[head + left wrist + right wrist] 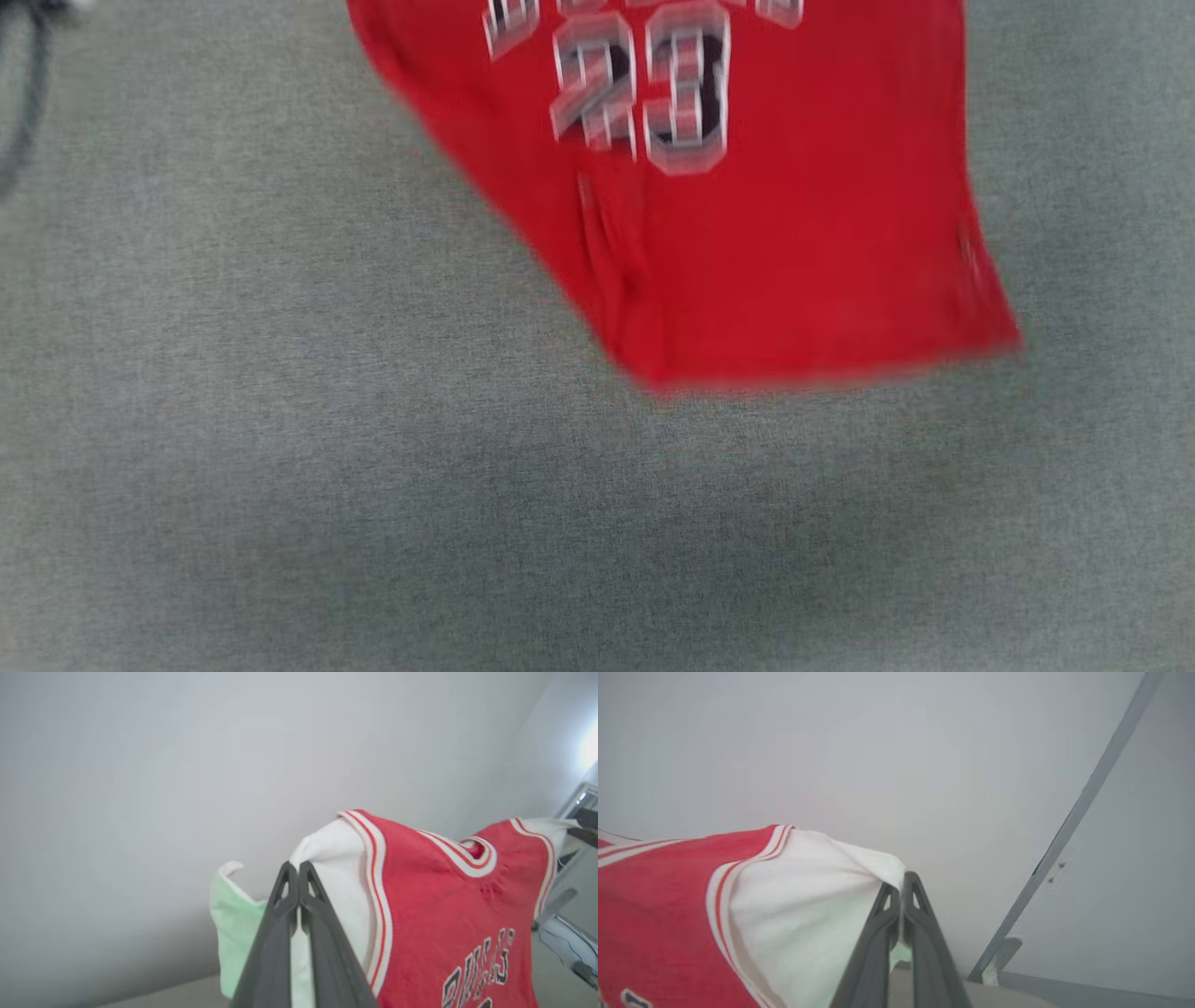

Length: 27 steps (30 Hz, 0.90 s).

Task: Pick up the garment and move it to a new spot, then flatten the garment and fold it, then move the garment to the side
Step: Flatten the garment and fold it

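Observation:
The garment (pixel 738 233) is a red jersey with a white-edged black "23", hanging blurred above the grey table (pixel 280 467), its hem free at the bottom. In the left wrist view my left gripper (pixel 297 867) is shut on the white sleeve of the garment (pixel 444 896), which spreads to the right with red-and-white striped trim. My right gripper (pixel 902 884) is shut on the other white sleeve of the garment (pixel 668 891), which stretches off to the left. The jersey is held up by both shoulders.
A dark cable (pixel 28 103) hangs from my left arm. Pale walls stand behind the garment, with a grey strip (pixel 1073 812) running up one. Dark equipment (pixel 579 826) shows at the right edge of the left wrist view.

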### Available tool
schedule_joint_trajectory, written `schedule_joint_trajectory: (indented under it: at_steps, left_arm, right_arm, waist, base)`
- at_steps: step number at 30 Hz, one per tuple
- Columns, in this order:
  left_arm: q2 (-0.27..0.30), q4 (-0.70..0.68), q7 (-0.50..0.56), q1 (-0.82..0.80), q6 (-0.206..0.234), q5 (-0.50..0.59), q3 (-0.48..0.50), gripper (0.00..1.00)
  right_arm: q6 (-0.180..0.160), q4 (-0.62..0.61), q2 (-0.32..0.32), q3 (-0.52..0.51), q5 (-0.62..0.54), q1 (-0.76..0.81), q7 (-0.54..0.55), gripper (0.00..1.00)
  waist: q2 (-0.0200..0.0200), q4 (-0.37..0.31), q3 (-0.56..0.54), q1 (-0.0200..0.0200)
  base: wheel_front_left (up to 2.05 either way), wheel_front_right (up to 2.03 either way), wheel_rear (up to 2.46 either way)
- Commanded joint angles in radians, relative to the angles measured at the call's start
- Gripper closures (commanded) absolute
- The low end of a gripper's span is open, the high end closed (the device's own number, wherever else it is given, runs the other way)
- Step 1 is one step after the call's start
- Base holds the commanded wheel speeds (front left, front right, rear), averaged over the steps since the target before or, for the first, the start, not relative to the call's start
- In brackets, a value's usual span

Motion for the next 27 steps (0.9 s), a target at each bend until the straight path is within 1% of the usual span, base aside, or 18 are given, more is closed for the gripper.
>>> schedule_joint_trajectory:
  at_steps: [1,3,4,6,9,11,13,16,19,20,22,24,27]
  left_arm:
    - [-0.014,0.045,-0.025,-0.058,0.003,-0.004,0.031,1.0]
    - [-0.039,0.097,-0.052,-0.129,0.003,-0.011,0.073,1.0]
    - [-0.039,0.097,-0.052,-0.129,0.003,-0.011,0.073,1.0]
    - [-0.057,0.134,-0.073,-0.191,0.003,-0.02,0.12,1.0]
    - [-0.071,0.138,-0.085,-0.238,0.003,-0.009,0.163,1.0]
    - [-0.078,0.125,-0.088,-0.223,0.003,-0.017,0.165,1.0]
    - [-0.069,0.11,-0.085,-0.186,0.003,-0.021,0.147,1.0]
    - [-0.055,0.073,-0.072,-0.108,0.003,-0.043,0.114,1.0]
    - [-0.029,-0.003,-0.071,0.014,0.003,-0.079,0.088,1.0]
    - [-0.024,-0.038,-0.072,0.065,0.003,-0.099,0.08,1.0]
    - [0.003,-0.111,-0.079,0.167,0.003,-0.117,0.06,1.0]
    - [0.025,-0.201,-0.082,0.277,0.003,-0.136,0.04,1.0]
    - [0.055,-0.301,-0.089,0.435,0.003,-0.142,0.026,1.0]
  right_arm:
    - [-0.002,0.042,0.023,-0.032,-0.027,-0.055,-0.05,1.0]
    - [-0.002,0.103,0.05,-0.071,-0.063,-0.122,-0.11,1.0]
    - [-0.002,0.103,0.05,-0.071,-0.063,-0.122,-0.11,1.0]
    - [-0.002,0.16,0.068,-0.114,-0.095,-0.188,-0.183,1.0]
    - [-0.002,0.241,0.099,-0.164,-0.129,-0.252,-0.267,1.0]
    - [-0.002,0.281,0.125,-0.171,-0.143,-0.258,-0.28,1.0]
    - [-0.002,0.307,0.128,-0.168,-0.158,-0.247,-0.29,1.0]
    - [-0.002,0.322,0.153,-0.143,-0.16,-0.191,-0.279,1.0]
    - [-0.002,0.291,0.167,-0.112,-0.139,-0.106,-0.258,1.0]
    - [-0.002,0.275,0.165,-0.097,-0.128,-0.065,-0.248,1.0]
    - [-0.002,0.221,0.159,-0.063,-0.1,0.027,-0.225,1.0]
    - [-0.002,0.157,0.136,-0.029,-0.062,0.131,-0.192,1.0]
    - [-0.002,0.035,0.076,0.012,0.015,0.305,-0.128,1.0]
  waist:
    - [0.0,-0.005,0.013,0.0]
    - [0.0,-0.007,0.019,0.0]
    - [0.0,-0.007,0.019,0.0]
    - [0.0,-0.011,0.024,0.0]
    - [0.0,-0.013,0.025,0.0]
    - [0.0,-0.011,0.022,0.0]
    - [0.0,-0.009,0.021,0.0]
    - [0.0,-0.007,0.018,0.0]
    - [0.0,-0.007,0.011,0.0]
    - [0.0,-0.004,0.005,0.0]
    - [0.0,-0.003,-0.008,0.0]
    - [0.0,0.0,-0.026,0.0]
    - [0.0,0.01,-0.056,0.0]
  base:
    - [0.0,0.0,0.0]
    - [0.0,0.0,0.0]
    - [0.0,0.0,0.0]
    - [0.0,0.0,0.0]
    - [0.0,0.0,0.0]
    - [0.0,0.0,0.0]
    - [0.0,0.0,0.0]
    - [0.0,0.0,0.0]
    - [0.0,0.0,0.0]
    - [0.0,0.0,0.0]
    - [0.0,0.0,0.0]
    - [0.0,0.0,0.0]
    - [0.0,0.0,0.0]
